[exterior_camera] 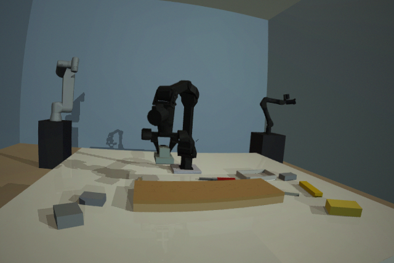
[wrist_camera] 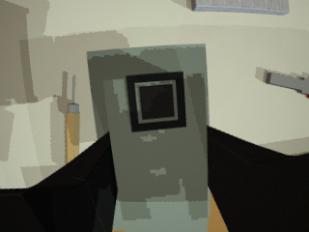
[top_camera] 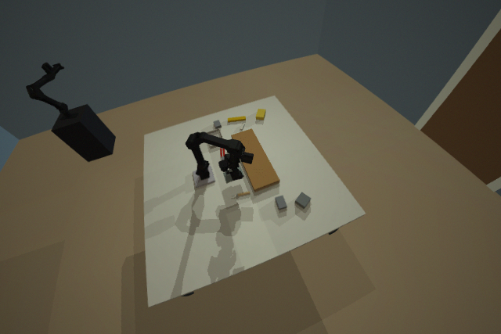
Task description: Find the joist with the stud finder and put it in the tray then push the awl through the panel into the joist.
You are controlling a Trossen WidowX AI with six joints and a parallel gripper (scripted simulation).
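My gripper (top_camera: 233, 174) (exterior_camera: 164, 151) (wrist_camera: 154, 131) is shut on the grey-green stud finder (exterior_camera: 164, 160) (wrist_camera: 159, 186), with a finger on each side of it. It holds the stud finder above the table, between the arm's base and the floor panel. The stud finder's dark square display faces the wrist camera. The orange-brown floor panel (top_camera: 261, 164) (exterior_camera: 207, 190) lies flat; the joist is hidden. The awl (top_camera: 243, 194) (wrist_camera: 72, 130), with a wooden handle, lies beside the panel's near end in the top view. The shallow tray (exterior_camera: 265, 177) holds nothing that I can see.
A red-handled tool (top_camera: 221, 152) (exterior_camera: 226, 178) lies between base and panel. A thin grey tool (exterior_camera: 291, 193) lies at the panel's far end. Beyond are a yellow bar (top_camera: 236, 119), a yellow block (top_camera: 261, 113) and a grey block (top_camera: 217, 123). Two grey blocks (top_camera: 280, 202) (top_camera: 302, 199) lie opposite.
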